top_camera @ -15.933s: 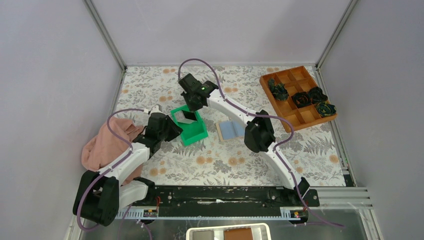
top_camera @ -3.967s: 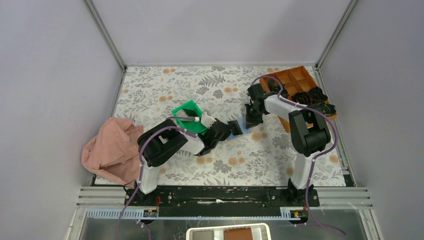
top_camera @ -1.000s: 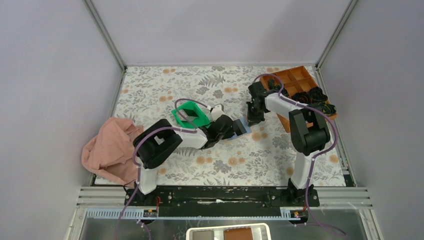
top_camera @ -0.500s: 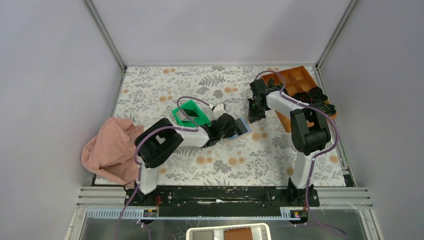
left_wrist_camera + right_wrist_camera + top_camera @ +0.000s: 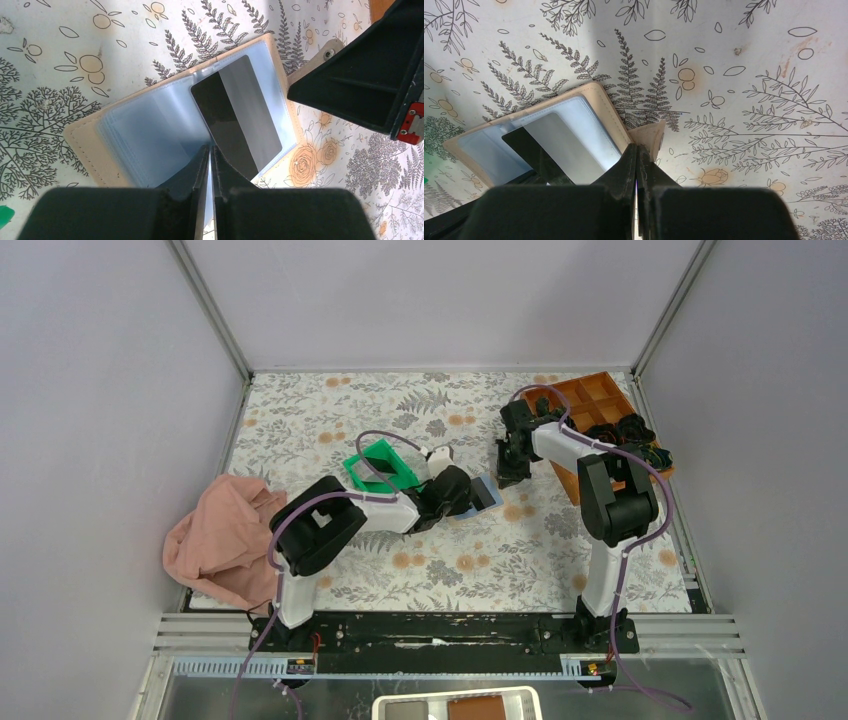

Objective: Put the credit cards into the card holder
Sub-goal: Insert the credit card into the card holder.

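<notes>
**Floral desk (image 5: pixel 330 420): card (image 5: pixel 235 120) lying in the open holder (image 5: pixel 145 130)**

Grey walls (image 5: pixel 440 300) are closing in the patterned desk on three sides. Both arms are reaching toward the middle. The left arm (image 5: pixel 315 535) is bending low across the desk, and the right arm (image 5: pixel 610 500) is folding back from the right side. A pink cloth (image 5: pixel 215 540) is lying crumpled at the left edge. An orange-brown box (image 5: pixel 585 400) is sitting at the far right with dark lumps (image 5: pixel 625 430) in some of its compartments. A green tray (image 5: pixel 385 465) is sitting near the middle.

The holder is lying open between tray and box, with its blue-grey face and clear sleeves turned up. The card, half black and half grey, is lying flat on the half nearer the tab (image 5: pixel 651 135), apparently inside a sleeve.

The left end effector (image 5: pixel 209 148) is pointing down at the holder's middle, just beside the card's long edge. Its fingers are standing almost together with only a slit between them; whether they are pinching a sleeve cannot be told. The right end effector (image 5: pixel 638 147) is fully closed, its tips meeting the holder where the tab joins it. Whether it is pinching the tab or only pressing on it cannot be told.
</notes>
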